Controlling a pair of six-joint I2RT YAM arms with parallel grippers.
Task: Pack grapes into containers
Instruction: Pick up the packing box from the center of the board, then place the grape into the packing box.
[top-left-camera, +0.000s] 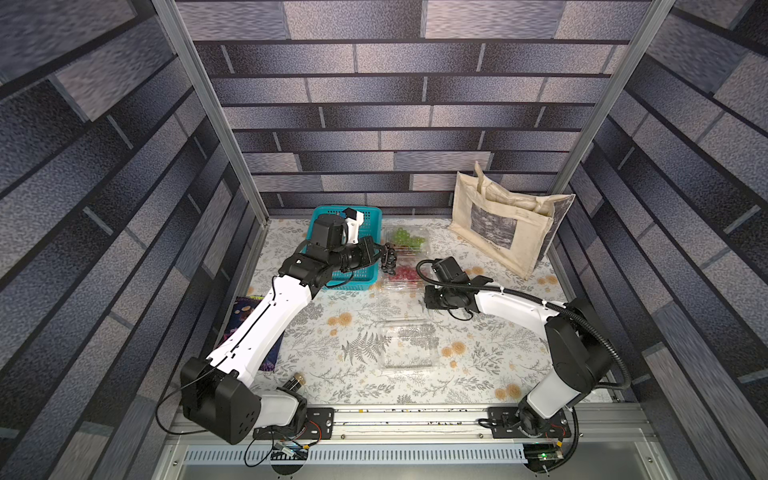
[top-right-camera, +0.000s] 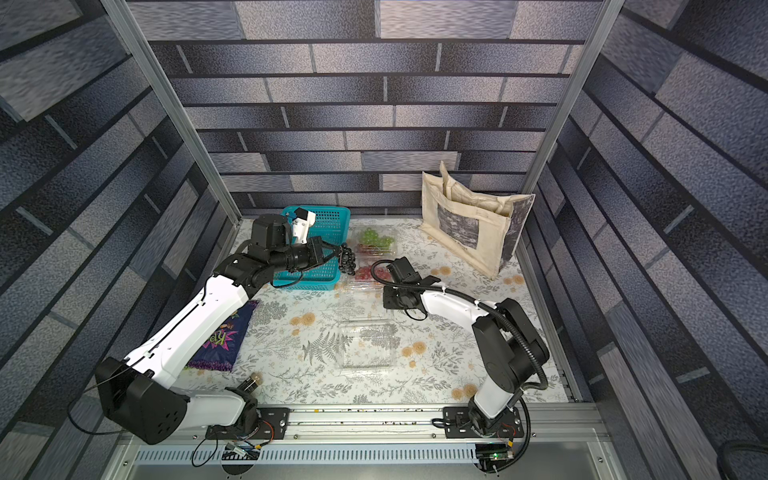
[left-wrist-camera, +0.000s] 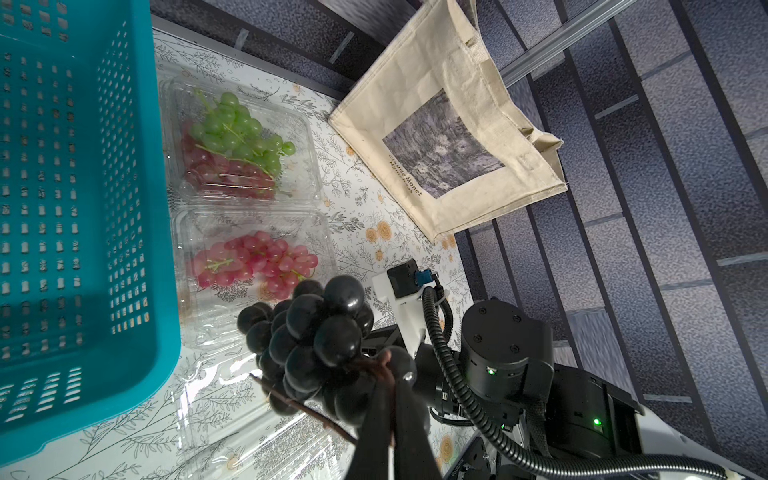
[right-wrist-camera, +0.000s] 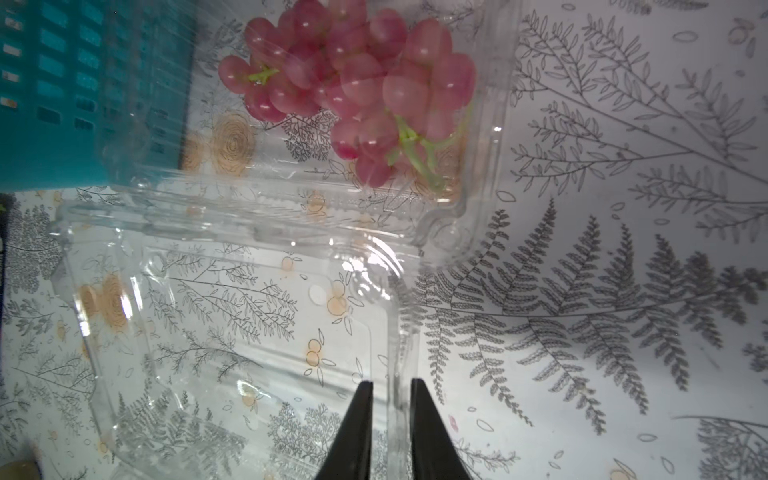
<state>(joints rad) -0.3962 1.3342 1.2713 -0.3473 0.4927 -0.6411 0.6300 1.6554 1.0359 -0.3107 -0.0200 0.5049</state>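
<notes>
- In both top views the black bunch (top-left-camera: 390, 259) hangs clear of the table, just beside the teal basket (top-left-camera: 368, 220). The third container (top-left-camera: 409, 345) sits well apart from it, nearer my base, and looks empty to me. I cannot tell whether its lid is latched. The tote bag (top-left-camera: 498, 224) stands off at the far side.
- In the left wrist view my left gripper (left-wrist-camera: 388, 374) is pressed together on the black bunch's woody stem, and the grapes dangle free below it.
- That view also shows the far container (left-wrist-camera: 291, 120) holding the green bunch (left-wrist-camera: 237, 129) on top of a red bunch (left-wrist-camera: 224, 170). The middle container (left-wrist-camera: 249, 222) holds the other red bunch (left-wrist-camera: 253, 262).
- In the right wrist view my right gripper (right-wrist-camera: 390, 384) has its fingers drawn nearly together, closing on the thin rim of the open lid (right-wrist-camera: 232, 311). This lid belongs to the middle container and lies flat on the tablecloth (right-wrist-camera: 582, 249), hinged back from the red grapes.
- I judge that three of the four bunches are boxed. The black bunch has yet to go into a container, and at least this lid has yet to be folded over and snapped down.
</notes>
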